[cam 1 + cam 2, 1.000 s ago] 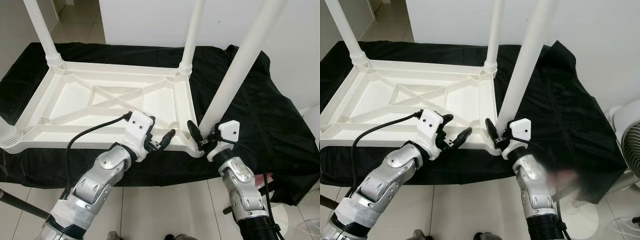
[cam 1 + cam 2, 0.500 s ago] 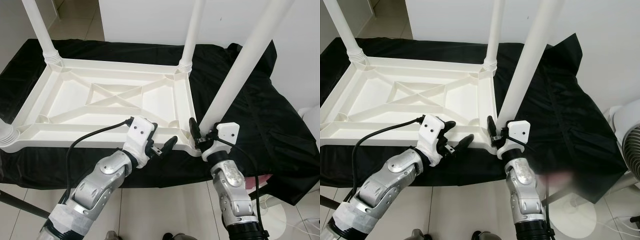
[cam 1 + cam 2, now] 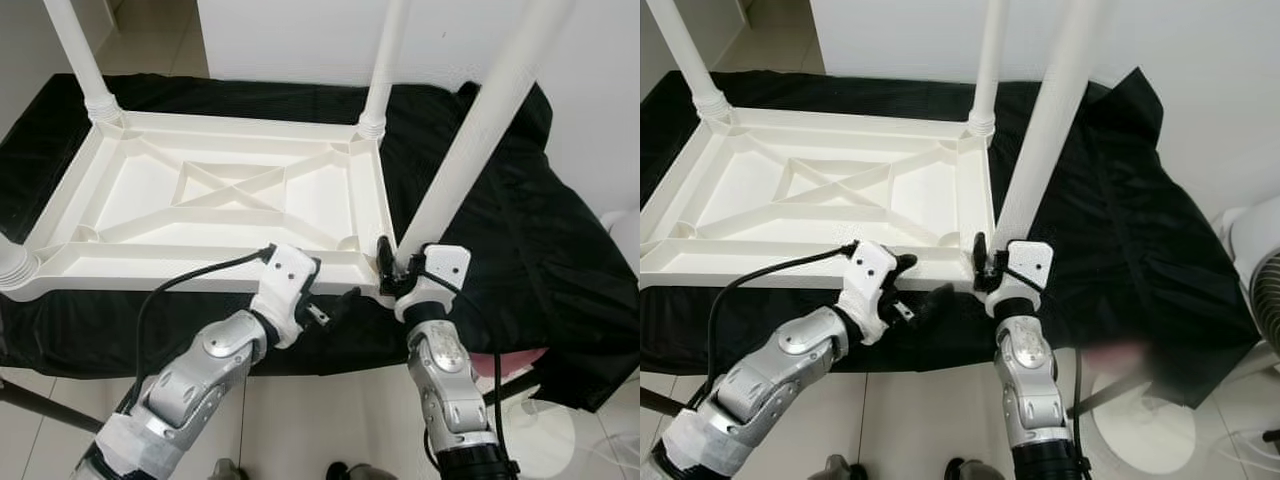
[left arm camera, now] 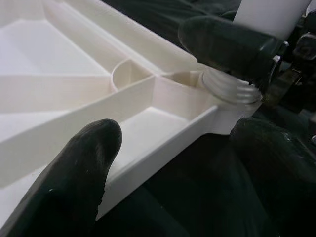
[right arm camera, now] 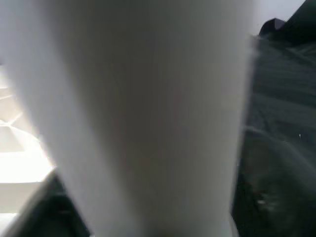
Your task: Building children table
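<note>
A white plastic children's table [image 3: 150, 283] lies upside down on a black cloth [image 3: 500, 250]. Legs stand in its far left [image 3: 75, 50], far right [image 3: 385, 60] and near left [image 3: 12, 265] corners. The near right leg [image 3: 480, 130] leans up from its corner socket [image 4: 224, 91]. My right gripper [image 3: 403, 265] is shut on that leg's base, one black finger [image 3: 383, 260] against the inner side. My left gripper [image 3: 330, 287] is open just in front of the table's front rim, a hand's width left of that corner.
The black cloth hangs over the front edge down to a tiled floor [image 3: 300, 400]. A white wall [image 3: 300, 40] stands close behind. A white fan [image 3: 1260, 270] stands at the right edge, and a dark pole [image 3: 40, 400] crosses the lower left.
The view has shifted a little. My left gripper has dropped from above the front rim to just in front of it. My right gripper's finger has drawn in against the leg's base.
</note>
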Motion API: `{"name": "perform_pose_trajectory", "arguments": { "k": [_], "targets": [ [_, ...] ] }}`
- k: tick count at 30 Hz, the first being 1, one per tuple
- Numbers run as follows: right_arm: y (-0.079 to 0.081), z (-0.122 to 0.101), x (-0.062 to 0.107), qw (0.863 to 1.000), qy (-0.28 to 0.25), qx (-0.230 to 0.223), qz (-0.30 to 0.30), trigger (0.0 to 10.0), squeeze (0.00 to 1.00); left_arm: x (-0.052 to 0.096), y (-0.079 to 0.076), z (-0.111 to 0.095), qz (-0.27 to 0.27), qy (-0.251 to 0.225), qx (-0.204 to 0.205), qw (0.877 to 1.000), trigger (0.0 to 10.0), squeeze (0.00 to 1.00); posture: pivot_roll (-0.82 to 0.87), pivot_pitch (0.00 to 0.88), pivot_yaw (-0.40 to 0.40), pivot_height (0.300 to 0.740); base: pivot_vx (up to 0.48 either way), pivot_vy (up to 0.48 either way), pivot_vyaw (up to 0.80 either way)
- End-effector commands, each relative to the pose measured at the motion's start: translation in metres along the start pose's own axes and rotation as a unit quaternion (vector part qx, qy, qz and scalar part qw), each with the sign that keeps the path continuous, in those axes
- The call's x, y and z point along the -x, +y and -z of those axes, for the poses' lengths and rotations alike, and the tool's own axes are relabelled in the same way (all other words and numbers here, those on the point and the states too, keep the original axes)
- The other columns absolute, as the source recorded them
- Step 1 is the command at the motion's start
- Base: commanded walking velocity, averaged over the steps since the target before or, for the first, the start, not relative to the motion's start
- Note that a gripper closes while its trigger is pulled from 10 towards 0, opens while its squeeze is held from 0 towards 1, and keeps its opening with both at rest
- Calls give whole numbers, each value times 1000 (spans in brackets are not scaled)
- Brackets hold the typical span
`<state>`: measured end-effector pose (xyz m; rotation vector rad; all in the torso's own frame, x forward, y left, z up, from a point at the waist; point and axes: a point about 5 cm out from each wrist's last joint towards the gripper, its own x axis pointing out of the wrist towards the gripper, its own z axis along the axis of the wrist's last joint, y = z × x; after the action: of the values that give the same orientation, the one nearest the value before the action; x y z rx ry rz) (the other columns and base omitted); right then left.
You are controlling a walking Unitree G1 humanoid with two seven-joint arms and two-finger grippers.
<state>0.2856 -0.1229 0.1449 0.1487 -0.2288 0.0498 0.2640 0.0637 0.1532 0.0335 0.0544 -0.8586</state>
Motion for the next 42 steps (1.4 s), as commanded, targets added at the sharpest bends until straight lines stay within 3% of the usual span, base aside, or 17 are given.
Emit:
{"name": "perform_pose_trajectory", "arguments": {
  "k": [1,5,6,7,10,15,18,25,26,28,29,39,40,42],
  "targets": [
    [0,1,2,1000,-1,-15,0,10000,1000,0,-13,-2,112,1,-2,994,10000,0,-8,124,-33,740,0,0,0],
    [-4,-2,3,1000,-6,-14,-25,10000,1000,0,-13,-3,108,6,-4,994,10000,0,-9,122,-34,740,0,0,0],
    [-9,-4,3,999,-7,-6,-49,10000,388,0,-12,-3,106,9,-4,994,10000,0,-9,122,-35,740,0,0,0],
    [-14,-5,3,997,-3,-1,-73,10000,0,-1,-11,-3,103,10,-3,995,10000,0,-10,121,-35,740,0,0,0],
    [-25,-8,1,992,-2,20,-128,10000,0,-1,-10,-5,100,10,-3,995,10000,0,-11,118,-35,740,0,0,0],
    [-30,-10,-2,985,3,30,-172,10000,0,-1,-10,-5,104,9,-4,995,10000,0,-12,116,-34,740,0,0,0],
    [-36,-12,-9,973,11,52,-226,10000,0,0,-12,-5,119,11,-1,993,10000,0,-13,109,-30,740,0,0,0],
    [-43,-14,-21,962,21,72,-264,10000,0,0,-14,-9,135,4,-2,991,10000,0,-12,101,-28,740,0,0,0],
    [-45,-14,-24,960,25,77,-269,3333,0,-1,-15,-9,137,6,-6,991,10000,0,-10,96,-27,740,0,0,0],
    [-47,-13,-26,958,27,79,-273,3333,0,-1,-15,-8,138,8,-9,990,10000,0,-10,95,-27,740,0,0,0],
    [-48,-12,-27,957,29,80,-279,0,0,-2,-15,-8,139,10,-11,990,10000,0,-8,93,-27,740,0,0,0],
    [-53,-5,-23,955,49,72,-284,0,0,-2,-13,-8,135,11,-10,991,10000,0,-7,93,-29,740,0,0,0],
    [-53,-3,-22,957,56,66,-277,10000,0,-2,-13,-8,135,12,-9,991,10000,0,-10,93,-28,740,0,0,0],
    [-53,-2,-21,959,61,59,-272,10000,0,-2,-14,-8,135,12,-9,991,10000,0,-11,93,-27,740,0,0,0]
  ]
}}
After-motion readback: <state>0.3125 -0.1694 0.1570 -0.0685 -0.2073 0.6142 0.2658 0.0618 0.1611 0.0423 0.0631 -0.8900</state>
